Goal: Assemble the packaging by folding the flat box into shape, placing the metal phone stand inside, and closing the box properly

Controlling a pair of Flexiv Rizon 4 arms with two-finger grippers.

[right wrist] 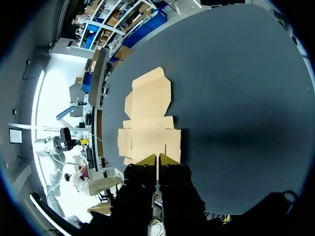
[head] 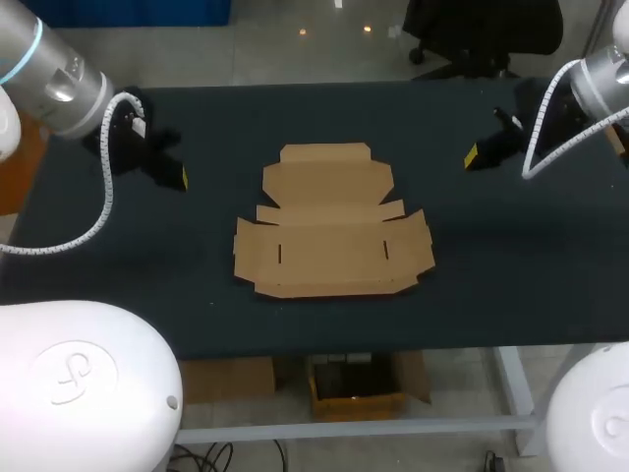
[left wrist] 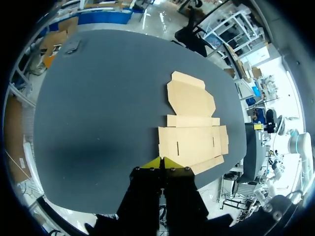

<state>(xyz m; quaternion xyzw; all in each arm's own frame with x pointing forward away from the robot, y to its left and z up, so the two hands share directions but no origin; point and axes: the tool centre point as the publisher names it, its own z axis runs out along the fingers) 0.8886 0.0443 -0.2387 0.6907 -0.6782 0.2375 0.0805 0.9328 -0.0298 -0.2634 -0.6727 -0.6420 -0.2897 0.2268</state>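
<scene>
Flat cardboard box (head: 332,224): brown, unfolded, all panels and flaps spread level on the dark table (head: 491,285), at its middle; lid panel with angled corners toward the far edge, two short slots cut in the wider near panel. Left gripper (left wrist: 161,162): over the table's left part, well apart from the box, yellow tips together, holding nothing. Right gripper (right wrist: 157,159): over the right part, likewise apart, tips together, holding nothing.

Our left arm (head: 49,69) and right arm (head: 601,77) are silver-grey, trailing white coiled cables (head: 103,202); our black left hand (left wrist: 161,162) and right hand (right wrist: 157,159) carry yellow tips.
</scene>
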